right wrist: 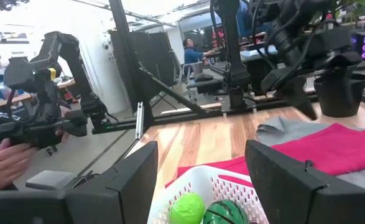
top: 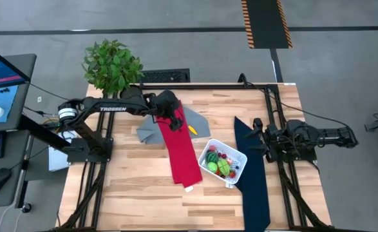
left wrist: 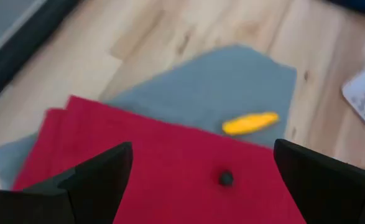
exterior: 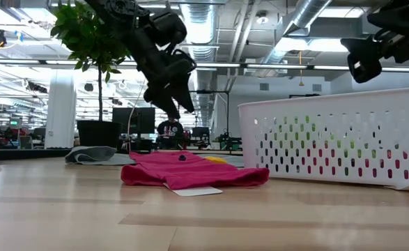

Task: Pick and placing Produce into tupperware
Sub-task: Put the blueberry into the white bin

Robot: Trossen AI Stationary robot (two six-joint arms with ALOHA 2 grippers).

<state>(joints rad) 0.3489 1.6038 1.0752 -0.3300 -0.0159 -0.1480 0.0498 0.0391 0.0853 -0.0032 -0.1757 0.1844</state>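
Note:
The white tupperware (top: pixel 224 162) stands right of the table's middle and holds several red, pink and green produce pieces (top: pixel 217 164). One yellow piece (left wrist: pixel 250 122) lies on a grey cloth (left wrist: pixel 219 87) beside the red cloth (top: pixel 181 151). A small dark round thing (left wrist: pixel 226 179) sits on the red cloth. My left gripper (left wrist: pixel 201 186) hangs open above the red cloth's far end, slanting down, with the yellow piece just ahead of it. My right gripper (right wrist: pixel 201 180) is open and level at the table's right side, and it looks over the tupperware (right wrist: pixel 194 186).
A long navy cloth (top: pixel 254 177) lies right of the tupperware. A potted leafy plant (top: pixel 111 64) stands at the far left corner, with a keyboard (top: pixel 166 76) beside it. Black frame rails run along both table sides. A person's hand (right wrist: pixel 5 158) shows beyond the table.

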